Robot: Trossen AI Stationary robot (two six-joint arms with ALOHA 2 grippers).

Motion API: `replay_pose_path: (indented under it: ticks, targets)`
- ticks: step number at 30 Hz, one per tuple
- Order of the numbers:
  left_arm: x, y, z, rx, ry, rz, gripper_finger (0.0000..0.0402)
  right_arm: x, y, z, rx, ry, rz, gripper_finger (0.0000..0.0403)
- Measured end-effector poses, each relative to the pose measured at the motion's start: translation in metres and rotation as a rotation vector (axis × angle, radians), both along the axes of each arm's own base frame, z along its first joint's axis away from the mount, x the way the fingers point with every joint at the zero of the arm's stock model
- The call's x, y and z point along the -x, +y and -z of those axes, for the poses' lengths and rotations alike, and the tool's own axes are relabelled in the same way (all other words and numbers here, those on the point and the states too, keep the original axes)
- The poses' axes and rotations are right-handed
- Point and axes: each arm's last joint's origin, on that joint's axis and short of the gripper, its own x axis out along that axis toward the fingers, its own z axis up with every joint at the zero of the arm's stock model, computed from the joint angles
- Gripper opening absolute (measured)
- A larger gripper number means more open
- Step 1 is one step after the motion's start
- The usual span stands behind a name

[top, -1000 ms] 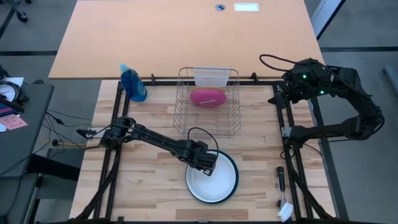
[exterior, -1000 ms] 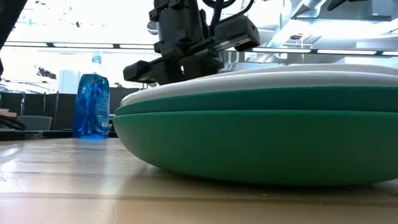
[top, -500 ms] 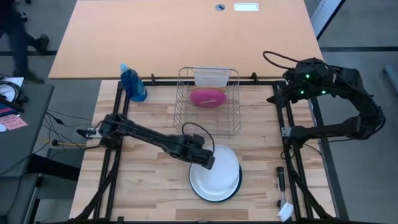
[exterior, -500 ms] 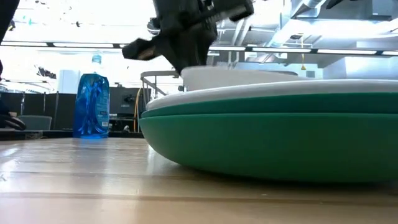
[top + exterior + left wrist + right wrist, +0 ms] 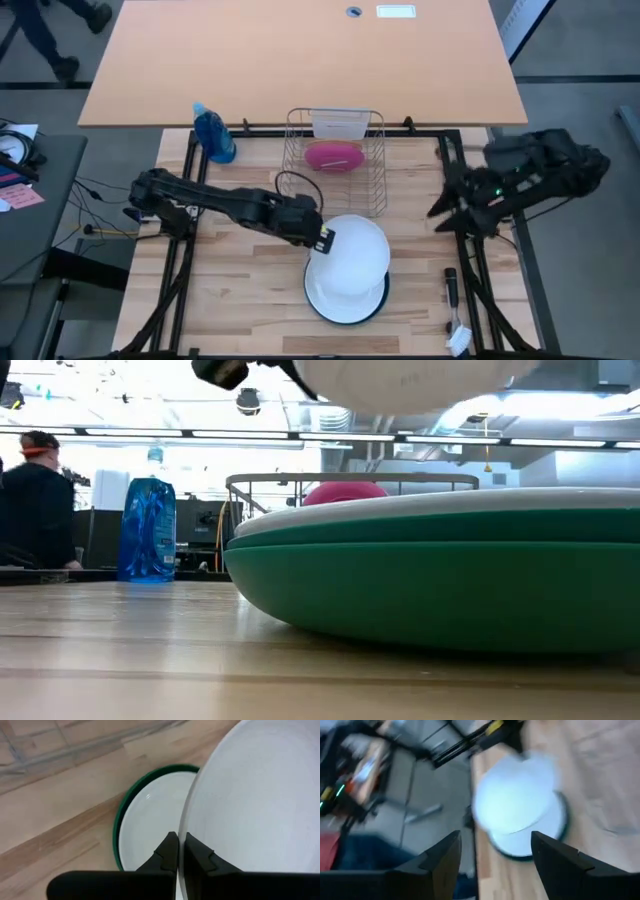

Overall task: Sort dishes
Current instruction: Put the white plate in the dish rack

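A white plate [image 5: 352, 250] hangs above a stack near the table's front, with my left gripper [image 5: 322, 238] shut on its left rim. The stack is a white plate [image 5: 150, 820] lying in a dark green plate [image 5: 440, 580], which rests on the table on its underside. A magenta-pink plate [image 5: 335, 155] sits in the wire rack [image 5: 370, 190]. My right gripper [image 5: 443, 212] stands open to the right of the stack, pointing toward it, with nothing between its fingers [image 5: 445, 865]. My left gripper pinches the white plate's rim [image 5: 181, 840] between its two fingers, on the plate's left edge. The fingers come from the table's left. The plate is lifted clear of the stack below; in the low view its underside [image 5: 400, 380] shows high up.
A blue spray bottle [image 5: 213, 133] stands at the far left of the table. A white thing [image 5: 340, 122] stands at the rack's far end. A dark-handled tool [image 5: 452, 290] lies near the right front edge. A person [image 5: 35, 500] shows beyond the table's left.
My left gripper has risen and drawn back toward the table's left and far side, lifting the top white plate off the stack. The stack has slid a little to the right. My right arm has swung from the far right corner toward the near side and the plates.
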Motion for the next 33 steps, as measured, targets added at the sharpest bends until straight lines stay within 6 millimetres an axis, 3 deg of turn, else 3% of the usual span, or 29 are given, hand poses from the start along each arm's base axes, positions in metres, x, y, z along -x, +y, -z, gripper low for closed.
replay_pose_path:
  ticks: [9,16,19,25,33]
  targets:
    - [0.024,0.026,-0.039,0.027,-0.111,-0.013,0.0000,-0.049,0.065,0.008,0.136,-0.094,-0.245,0.0199]
    - [0.031,0.038,-0.050,0.053,-0.137,0.012,0.0000,-0.093,0.100,0.038,0.324,-0.038,-0.310,0.0233]
    - [0.031,0.039,-0.050,0.056,-0.142,0.008,0.0000,-0.099,0.102,0.042,0.365,-0.033,-0.330,0.0248]
    - [0.030,0.038,-0.051,0.064,-0.146,0.012,0.0000,-0.100,0.095,0.027,0.442,-0.122,-0.346,0.0249]
    - [0.025,0.041,-0.055,0.150,-0.202,0.078,0.0000,-0.105,0.084,0.038,0.512,-0.033,-0.412,0.0249]
